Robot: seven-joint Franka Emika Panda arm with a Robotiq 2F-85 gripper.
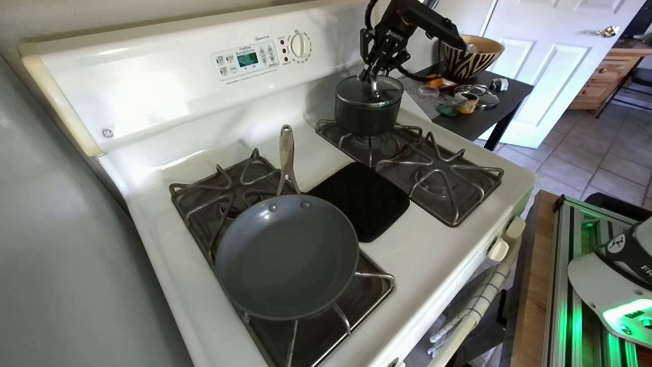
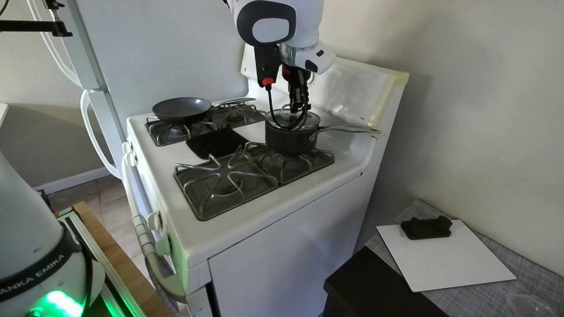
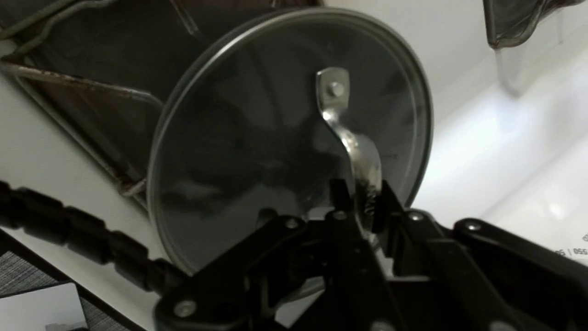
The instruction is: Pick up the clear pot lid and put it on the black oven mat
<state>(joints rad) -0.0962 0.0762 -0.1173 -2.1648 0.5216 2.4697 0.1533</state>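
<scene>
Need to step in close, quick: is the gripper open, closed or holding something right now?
Gripper: closed, holding the clear pot lid by its metal handle.

Black was worn by the gripper [image 3: 366, 197] and the oven mat [image 1: 362, 201], grey by the frying pan [image 1: 288, 257], white by the stove [image 1: 425, 257]! The clear pot lid [image 3: 248, 138] was edged in silver, and the tan bowl [image 1: 472, 58] was striped dark!

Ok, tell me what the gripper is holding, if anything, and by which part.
The clear pot lid, by the raised stretch of its metal handle; in the wrist view the gripper is shut on it from both sides.
</scene>
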